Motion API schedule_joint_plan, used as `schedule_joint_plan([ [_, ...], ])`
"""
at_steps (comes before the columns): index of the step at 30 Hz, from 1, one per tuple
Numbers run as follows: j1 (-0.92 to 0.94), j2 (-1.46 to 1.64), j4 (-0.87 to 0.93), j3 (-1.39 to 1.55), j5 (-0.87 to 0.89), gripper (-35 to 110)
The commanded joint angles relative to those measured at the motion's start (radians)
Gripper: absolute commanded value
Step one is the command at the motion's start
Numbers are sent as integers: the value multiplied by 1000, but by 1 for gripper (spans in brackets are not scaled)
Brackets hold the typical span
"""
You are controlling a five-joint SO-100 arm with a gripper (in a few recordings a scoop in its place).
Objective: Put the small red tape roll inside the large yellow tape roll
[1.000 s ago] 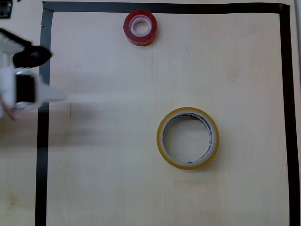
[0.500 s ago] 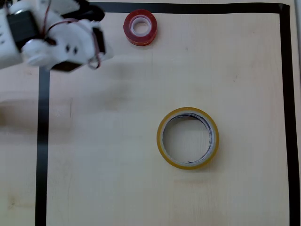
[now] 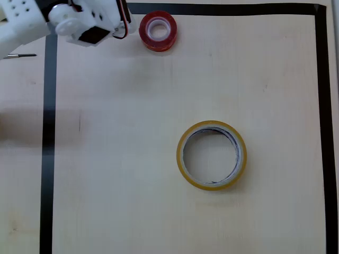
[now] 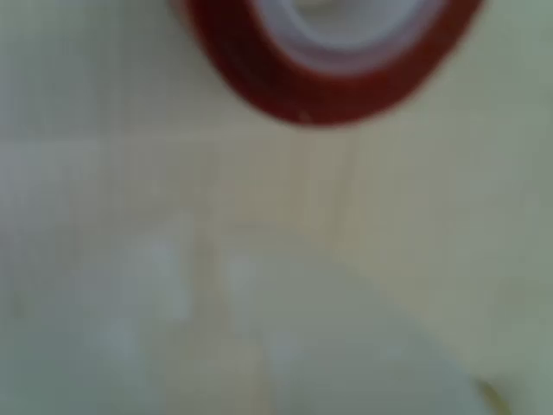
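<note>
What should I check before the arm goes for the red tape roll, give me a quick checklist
1. Small red tape roll lies flat, free of neighbours: ok.
2. Large yellow tape roll lies flat, its hole bare: ok.
3. Tool beside the red roll, at its left in the overhead view: ok.
4. Tool jaws open enough: no, they are shut.
5. Red roll ahead in wrist view: ok.
</note>
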Motion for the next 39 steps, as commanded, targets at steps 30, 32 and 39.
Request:
schedule_joint_plan([
  [30,-28,-202,12,-428,28,13],
  [32,-15,-256,43,-540,25,13],
  [39,29,-796,433,-1494,28,12],
])
